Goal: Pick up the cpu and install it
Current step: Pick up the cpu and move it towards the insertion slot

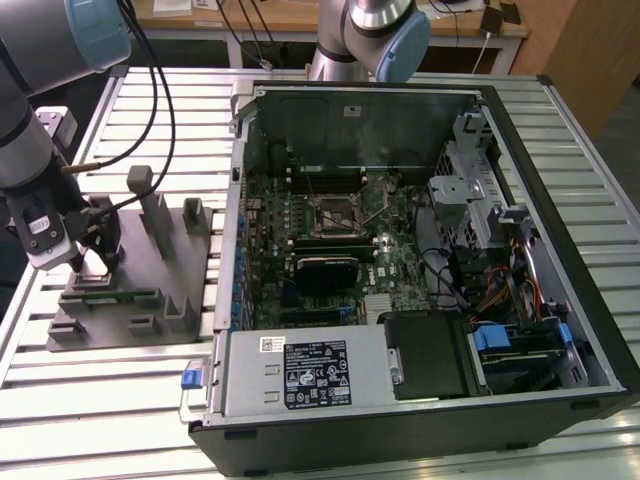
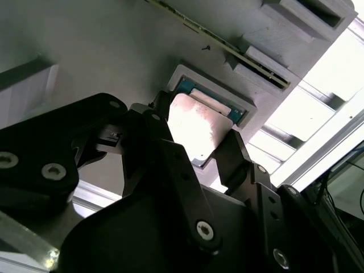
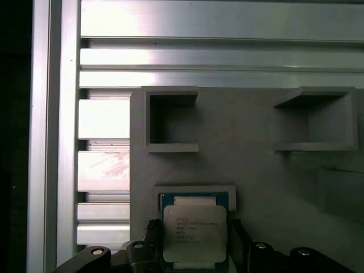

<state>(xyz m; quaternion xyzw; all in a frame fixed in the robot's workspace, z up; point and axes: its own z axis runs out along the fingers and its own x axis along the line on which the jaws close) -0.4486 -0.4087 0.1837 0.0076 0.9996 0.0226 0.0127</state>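
The gripper (image 1: 98,258) is low over the grey fixture block (image 1: 150,300), at the exterior view's left side of the slatted metal surface (image 1: 120,400). In the first wrist view the cpu (image 3: 195,234) lies with its pale silver top upward in a shallow square pocket (image 3: 196,189) of this block, and a strip of its green board is visible at one edge. The two black fingers (image 3: 152,227) are narrow and stand at two opposite edges of the cpu. In both wrist views they seem to touch these edges, so they hold it. I cannot tell if the cpu is already lifted out of the pocket.

Several upright posts (image 1: 155,210) of the block stand near the gripper, and two empty square recesses (image 3: 170,119) are beside the pocket. Black cables (image 1: 160,110) hang from the arm above the block.

The open computer case (image 1: 560,250) lies at the exterior view's right, well apart from the cpu. Its motherboard (image 1: 400,265) carries the socket (image 1: 335,210) with a metal frame. The case's side wall (image 1: 240,200) stands between the block and the socket. A silver box with a label (image 1: 300,370) fills the near corner of the case.
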